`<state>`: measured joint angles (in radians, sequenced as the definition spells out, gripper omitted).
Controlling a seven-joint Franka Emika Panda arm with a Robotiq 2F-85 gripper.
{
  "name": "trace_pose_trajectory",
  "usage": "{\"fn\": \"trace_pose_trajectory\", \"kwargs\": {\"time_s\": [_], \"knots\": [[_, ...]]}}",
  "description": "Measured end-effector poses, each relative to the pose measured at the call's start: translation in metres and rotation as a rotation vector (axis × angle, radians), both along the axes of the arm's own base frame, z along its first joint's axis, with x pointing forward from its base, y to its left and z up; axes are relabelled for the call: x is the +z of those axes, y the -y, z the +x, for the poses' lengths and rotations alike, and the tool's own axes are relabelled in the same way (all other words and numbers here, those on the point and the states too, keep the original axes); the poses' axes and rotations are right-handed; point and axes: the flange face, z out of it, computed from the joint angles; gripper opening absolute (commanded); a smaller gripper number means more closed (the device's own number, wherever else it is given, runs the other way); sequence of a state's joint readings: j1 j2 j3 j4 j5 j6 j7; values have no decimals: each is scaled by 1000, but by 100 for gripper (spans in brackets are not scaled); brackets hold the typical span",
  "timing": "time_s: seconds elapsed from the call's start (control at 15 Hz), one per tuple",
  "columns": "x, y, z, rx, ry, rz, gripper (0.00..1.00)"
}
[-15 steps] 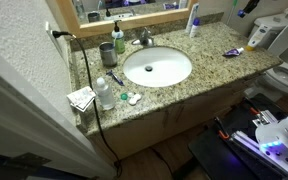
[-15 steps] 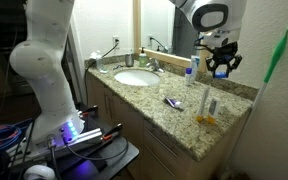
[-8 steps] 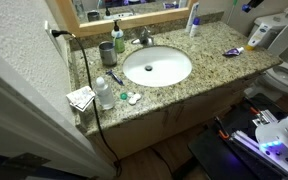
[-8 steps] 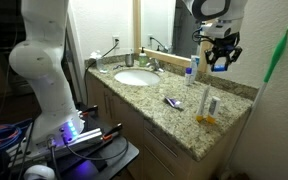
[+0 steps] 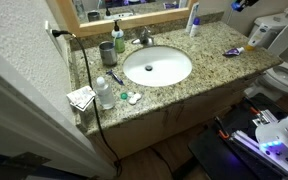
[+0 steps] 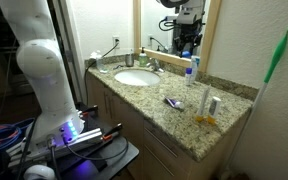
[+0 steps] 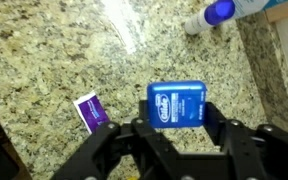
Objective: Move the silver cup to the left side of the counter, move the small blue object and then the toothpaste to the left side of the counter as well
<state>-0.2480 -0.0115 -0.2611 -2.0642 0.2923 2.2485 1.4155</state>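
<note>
In the wrist view my gripper (image 7: 177, 118) is shut on the small blue object (image 7: 176, 102), a flat blue floss box, held above the speckled counter (image 7: 44, 60). An exterior view shows the gripper (image 6: 187, 40) high in front of the mirror, over the counter's back edge. The toothpaste (image 5: 232, 51), a flat blue-purple tube, lies at the right end of the counter (image 5: 209, 45); it also shows in an exterior view as the toothpaste (image 6: 171, 101), and its end shows as the toothpaste (image 7: 90, 110) below my fingers. The silver cup (image 5: 106, 53) stands at the back left beside a green soap bottle (image 5: 118, 40).
An oval white sink (image 5: 157, 67) with a faucet (image 5: 142, 38) fills the counter's middle. A tall white tube with a blue top (image 5: 192, 20) stands at the back. A clear bottle (image 5: 104, 93) and paper (image 5: 81, 98) sit front left. A toilet (image 5: 284, 75) stands at the right.
The arm has carried the blue box up and away from the counter's end, towards the mirror and the faucet. The jaws have stayed closed on it.
</note>
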Motion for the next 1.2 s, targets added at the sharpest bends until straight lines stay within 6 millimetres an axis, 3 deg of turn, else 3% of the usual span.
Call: {"fn": "trace_pose_trajectory", "kwargs": {"time_s": [0.07,0.13,0.33,0.4,0.47,0.67,0.73,0.87,0.93,1.0,1.2], "knots": [[2,-9,-6,19,4,3,56],[3,-12,-10,28,6,5,31],[2,-15,-12,48,-2,-7,31],[2,-27,-7,91,-18,-23,31],[2,-48,0,144,-30,-37,31],[6,-142,20,329,-37,-65,31],[9,-175,23,391,-33,-70,56],[15,-235,24,497,-21,-79,56],[17,-252,23,523,-17,-81,56],[19,-257,21,533,-15,-82,31],[18,-257,21,550,-18,-89,31]]}}
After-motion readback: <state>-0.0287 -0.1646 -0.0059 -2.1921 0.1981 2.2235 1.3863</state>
